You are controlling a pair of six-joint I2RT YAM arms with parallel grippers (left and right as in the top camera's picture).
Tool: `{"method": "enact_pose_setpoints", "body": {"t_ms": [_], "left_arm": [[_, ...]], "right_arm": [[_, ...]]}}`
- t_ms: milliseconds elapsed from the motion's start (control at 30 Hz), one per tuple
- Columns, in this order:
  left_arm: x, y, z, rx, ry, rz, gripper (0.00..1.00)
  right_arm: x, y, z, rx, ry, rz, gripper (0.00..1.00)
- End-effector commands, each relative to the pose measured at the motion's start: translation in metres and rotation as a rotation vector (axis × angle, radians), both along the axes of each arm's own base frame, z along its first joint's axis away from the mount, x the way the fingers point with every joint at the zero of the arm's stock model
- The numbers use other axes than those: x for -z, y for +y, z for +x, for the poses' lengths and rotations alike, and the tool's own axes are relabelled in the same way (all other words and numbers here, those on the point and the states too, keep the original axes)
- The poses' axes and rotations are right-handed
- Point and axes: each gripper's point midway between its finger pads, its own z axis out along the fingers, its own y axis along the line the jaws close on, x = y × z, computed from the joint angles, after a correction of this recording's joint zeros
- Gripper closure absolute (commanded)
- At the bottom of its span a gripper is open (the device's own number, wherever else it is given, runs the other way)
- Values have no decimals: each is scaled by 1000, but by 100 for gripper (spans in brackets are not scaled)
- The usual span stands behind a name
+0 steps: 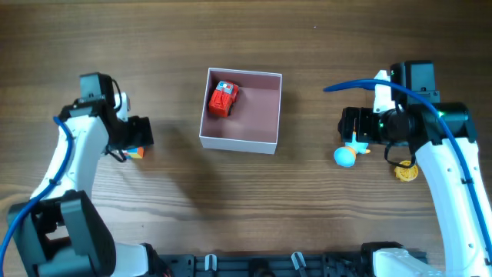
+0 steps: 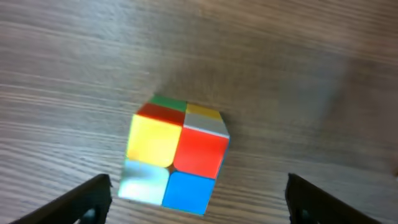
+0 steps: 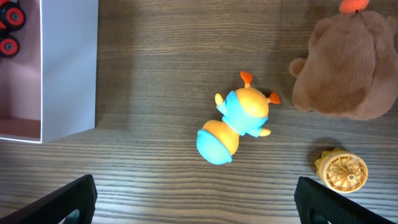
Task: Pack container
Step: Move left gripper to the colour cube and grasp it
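We hold our left gripper [image 2: 199, 200] spread wide over the colour cube [image 2: 177, 152], and our right gripper [image 3: 196, 202] even wider above the blue-orange toy [image 3: 239, 121]. The container [image 1: 260, 115] sits mid-table between them, with a red car [image 1: 224, 98] in its far-left corner. The cube lies skewed and may twist loose as we close.

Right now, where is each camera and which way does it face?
Overhead: above the wooden table, facing down on the white-walled pink container; both arms show.
Left wrist: looks down at a multicoloured puzzle cube; own fingers show.
Right wrist: looks down at a blue-and-orange toy duck; own fingers show.
Overhead and right wrist share container and duck.
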Motion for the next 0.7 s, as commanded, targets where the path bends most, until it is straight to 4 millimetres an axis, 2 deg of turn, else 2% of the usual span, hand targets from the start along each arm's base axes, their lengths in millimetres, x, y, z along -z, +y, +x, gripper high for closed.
{"method": "enact_pose_setpoints", "body": {"t_ms": [0, 133, 200, 300, 400, 433, 467, 500, 667], "left_arm": [[19, 1, -12, 29, 31, 22, 6], [28, 3, -8, 30, 26, 31, 7], [37, 3, -8, 33, 46, 27, 16], [49, 3, -8, 32, 71, 22, 23], [50, 3, -8, 32, 74, 21, 28], [50, 3, -8, 33, 74, 21, 32], [50, 3, -8, 33, 74, 21, 42], [50, 3, -8, 33, 74, 21, 47], [50, 3, -8, 32, 74, 21, 54]], "right_arm": [[-7, -3, 6, 3, -22, -16, 0], [-6, -3, 5, 3, -18, -16, 0], [-6, -3, 5, 3, -17, -16, 0], [-6, -3, 4, 3, -14, -17, 0], [-6, -3, 4, 3, -14, -17, 0], [-6, -3, 4, 3, -14, -17, 0], [-6, -3, 4, 3, -14, -17, 0], [-6, -3, 4, 3, -13, -17, 0], [-6, -3, 3, 4, -11, -17, 0]]}}
